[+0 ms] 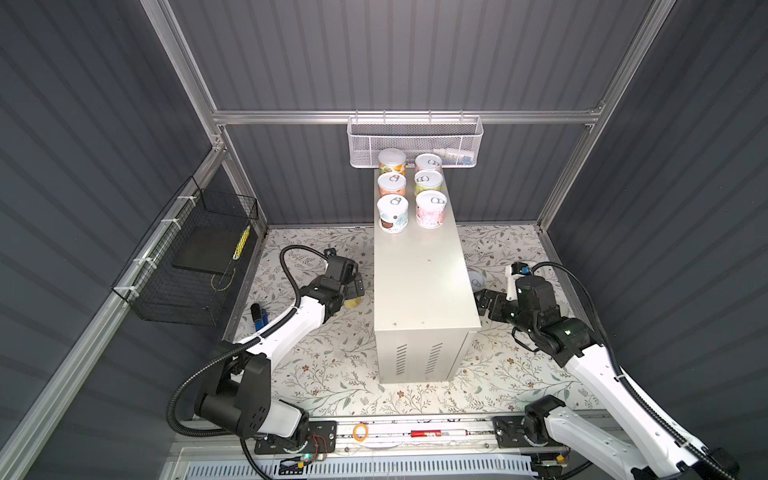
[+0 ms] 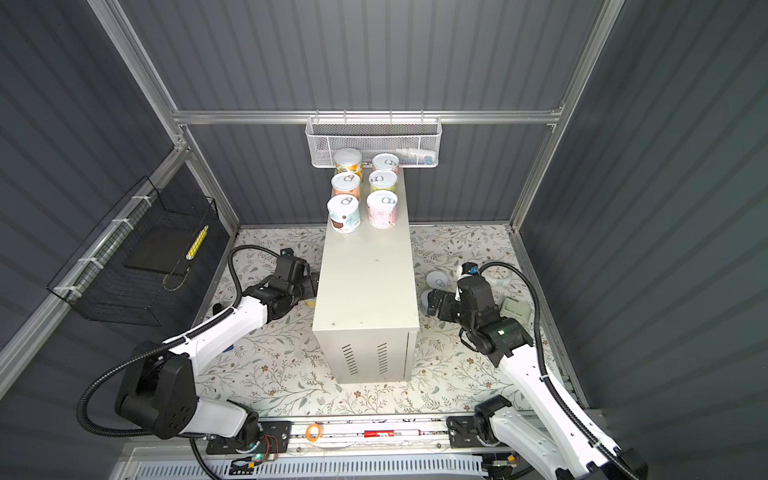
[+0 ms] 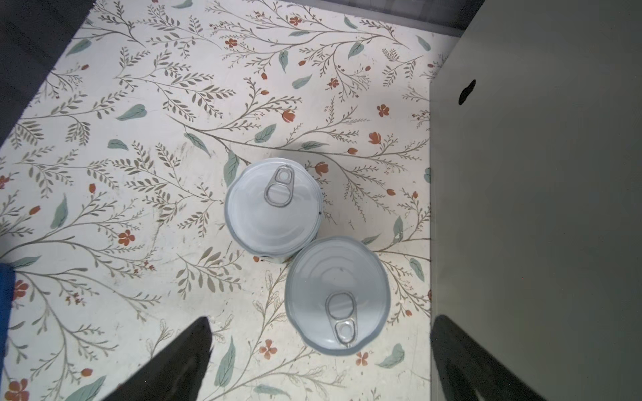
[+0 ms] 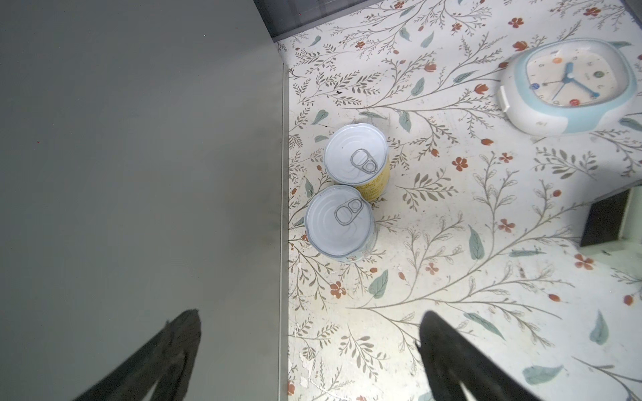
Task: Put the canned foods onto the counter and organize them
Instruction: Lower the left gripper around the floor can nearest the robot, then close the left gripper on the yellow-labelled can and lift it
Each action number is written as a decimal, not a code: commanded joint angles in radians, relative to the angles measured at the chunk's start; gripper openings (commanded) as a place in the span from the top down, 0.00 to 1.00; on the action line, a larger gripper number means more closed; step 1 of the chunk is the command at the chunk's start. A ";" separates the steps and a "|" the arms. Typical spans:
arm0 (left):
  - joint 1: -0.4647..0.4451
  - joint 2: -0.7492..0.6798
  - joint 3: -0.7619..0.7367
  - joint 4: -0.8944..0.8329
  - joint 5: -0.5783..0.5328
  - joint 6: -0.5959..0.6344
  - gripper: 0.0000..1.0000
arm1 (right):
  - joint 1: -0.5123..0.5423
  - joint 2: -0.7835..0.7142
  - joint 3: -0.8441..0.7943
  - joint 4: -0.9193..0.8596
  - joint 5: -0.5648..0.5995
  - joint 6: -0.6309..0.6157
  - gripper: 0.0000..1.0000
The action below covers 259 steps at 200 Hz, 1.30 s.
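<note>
The counter [image 1: 419, 282] is a tall cream-white box in the middle of the floral mat. Several cans [image 1: 411, 187] stand in two rows at its far end. Two more cans [image 3: 274, 205] [image 3: 337, 295] stand touching on the mat left of the counter. My left gripper [image 3: 321, 319] hangs open above the nearer of those two cans, and nothing sits between its fingers. On the right of the counter two cans [image 4: 356, 154] [image 4: 340, 222] stand together, one with a yellow label. My right gripper [image 4: 310, 312] is open and empty, beside the counter, short of them.
A white mesh basket [image 1: 415, 141] hangs on the back wall over the counter's far end. A black wire basket [image 1: 195, 266] is on the left wall. A blue stapler [image 1: 259, 318] lies under the left arm. A light-blue clock [image 4: 569, 86] and a square tray [image 2: 515, 309] lie right.
</note>
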 commanded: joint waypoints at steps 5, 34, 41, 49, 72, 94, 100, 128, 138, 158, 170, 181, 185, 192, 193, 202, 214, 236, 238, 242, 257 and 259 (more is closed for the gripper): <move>0.012 0.036 -0.017 0.055 0.006 -0.052 0.01 | -0.003 0.000 -0.008 0.009 -0.014 0.012 0.01; 0.013 0.087 -0.034 0.111 0.014 -0.087 0.01 | -0.004 0.004 -0.012 0.020 -0.020 0.019 0.01; 0.012 0.096 -0.043 0.137 0.022 -0.095 0.01 | -0.003 0.007 -0.012 0.023 -0.024 0.020 0.01; 0.013 0.109 -0.049 0.149 0.017 -0.109 0.01 | -0.003 0.011 -0.008 0.022 -0.028 0.021 0.01; 0.013 0.157 -0.053 0.187 0.014 -0.124 0.01 | -0.003 0.017 -0.002 0.025 -0.031 0.022 0.01; 0.013 0.197 -0.058 0.221 0.018 -0.140 0.01 | -0.003 0.021 -0.001 0.034 -0.039 0.022 0.01; 0.013 0.208 -0.059 0.232 0.012 -0.144 0.01 | -0.003 0.024 -0.002 0.038 -0.045 0.024 0.01; 0.013 0.262 -0.048 0.249 -0.012 -0.145 0.01 | -0.003 0.037 -0.006 0.054 -0.067 0.033 0.01; 0.013 0.279 -0.039 0.244 -0.021 -0.145 0.01 | -0.003 0.043 -0.005 0.056 -0.071 0.032 0.01; 0.013 0.302 -0.035 0.244 -0.043 -0.148 0.02 | -0.003 0.045 -0.012 0.070 -0.081 0.034 0.01; 0.013 0.316 -0.029 0.243 -0.054 -0.149 0.03 | -0.002 0.044 -0.018 0.079 -0.082 0.037 0.01; 0.013 0.327 -0.026 0.245 -0.063 -0.154 0.05 | -0.003 0.046 -0.022 0.082 -0.083 0.037 0.01; 0.013 0.331 -0.026 0.246 -0.065 -0.154 0.06 | -0.003 0.046 -0.022 0.083 -0.083 0.035 0.01; 0.013 0.339 -0.023 0.246 -0.067 -0.156 0.07 | -0.003 0.046 -0.025 0.085 -0.083 0.034 0.01; 0.013 0.340 -0.023 0.246 -0.067 -0.156 0.07 | -0.003 0.046 -0.025 0.085 -0.083 0.035 0.01; 0.013 0.349 -0.018 0.246 -0.067 -0.156 0.10 | -0.002 0.046 -0.028 0.087 -0.084 0.034 0.01; 0.013 0.359 -0.014 0.246 -0.069 -0.158 0.13 | -0.002 0.047 -0.033 0.090 -0.085 0.034 0.01; 0.013 0.371 -0.012 0.248 -0.074 -0.154 0.24 | -0.002 0.049 -0.044 0.091 -0.096 0.038 0.01; 0.013 0.371 -0.012 0.247 -0.075 -0.153 0.26 | -0.003 0.049 -0.045 0.092 -0.096 0.038 0.01; 0.013 0.373 -0.012 0.246 -0.075 -0.153 0.28 | -0.002 0.050 -0.047 0.091 -0.099 0.038 0.01; 0.013 0.372 -0.012 0.239 -0.076 -0.150 0.40 | -0.003 0.052 -0.051 0.091 -0.105 0.040 0.01; 0.013 0.372 -0.013 0.237 -0.076 -0.150 0.43 | -0.003 0.052 -0.053 0.105 -0.107 0.040 0.01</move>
